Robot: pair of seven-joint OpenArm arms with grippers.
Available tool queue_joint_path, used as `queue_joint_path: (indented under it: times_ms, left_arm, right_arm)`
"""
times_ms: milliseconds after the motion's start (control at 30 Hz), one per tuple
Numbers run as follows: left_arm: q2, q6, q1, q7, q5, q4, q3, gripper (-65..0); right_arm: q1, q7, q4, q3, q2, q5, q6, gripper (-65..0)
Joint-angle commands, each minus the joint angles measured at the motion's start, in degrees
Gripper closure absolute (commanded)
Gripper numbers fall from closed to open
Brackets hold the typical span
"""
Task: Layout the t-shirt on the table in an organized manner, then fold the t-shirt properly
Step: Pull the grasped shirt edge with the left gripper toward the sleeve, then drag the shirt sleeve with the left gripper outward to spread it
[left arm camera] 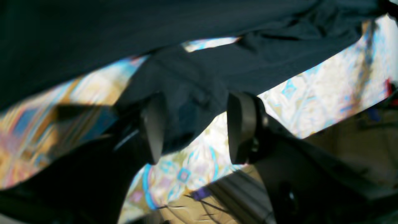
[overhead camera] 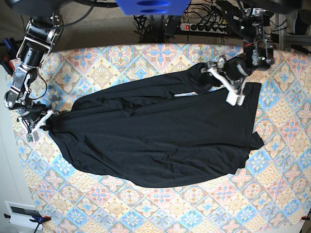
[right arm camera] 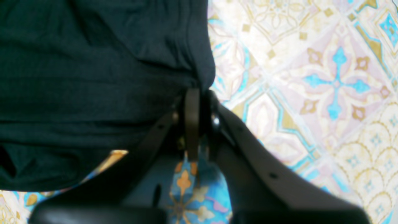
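The left end effector (left arm camera: 194,127) stands released: in its wrist view the two pads (left arm camera: 154,127) are spread well apart, with the t-shirt (left arm camera: 192,77) lying on the table well below them and pinched by neither. In the base view this end effector (overhead camera: 228,82) sits over the far right part of the garment, near the upper edge, which suggests it is about to take a new hold rather than letting go of a corner.

The right end effector (right arm camera: 199,115) is clenched on the t-shirt (right arm camera: 93,77). Its wrist view shows the jaws pressed together with the bunched edge of the black fabric caught at their tips. In the base view it (overhead camera: 40,121) sits at the far left end of the cloth, where the fabric draws to a point, so it appears to serve as an anchor that keeps the garment stretched across the tabletop (overhead camera: 160,208).

The t-shirt (overhead camera: 155,141) lies spread broadly over the middle of the patterned tabletop, running left to right, mostly flat but with a long crease and an overlapped band along its far side. The layout step looks unfinished, judging by those creases; folding has not begun.
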Motion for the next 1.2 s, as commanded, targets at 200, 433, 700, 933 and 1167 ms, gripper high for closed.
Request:
queue_joint_path:
  times_ms: [200, 433, 700, 933, 1167]
  left_arm:
    - [2.5, -0.1, -4.6, -4.1, 20.9, -2.2, 16.4, -31.0]
    - [2.6, -0.1, -5.9, -5.2, 31.7, -5.1, 25.2, -26.4]
    - [2.0, -0.2, -4.8, -5.2, 31.4, -2.1, 24.3, -11.8]
    - [2.4, -0.2, 0.4, -5.2, 31.1, 4.1, 16.9, -11.9]
    - [2.4, -0.2, 0.7, -5.3, 24.1, 4.0, 12.4, -11.2]
  right_arm:
    - [1.2, 1.0, 1.0, 0.3, 1.2, 0.8, 0.0, 0.0]
    - [1.2, 1.0, 1.0, 0.3, 1.2, 0.8, 0.0, 0.0]
    - [1.3, 1.0, 0.8, 0.3, 1.2, 0.8, 0.0, 0.0]
    - [1.3, 1.0, 0.7, 0.4, 1.2, 0.8, 0.0, 0.0]
    - [1.3, 1.1, 0.9, 0.4, 1.2, 0.8, 0.0, 0.0]
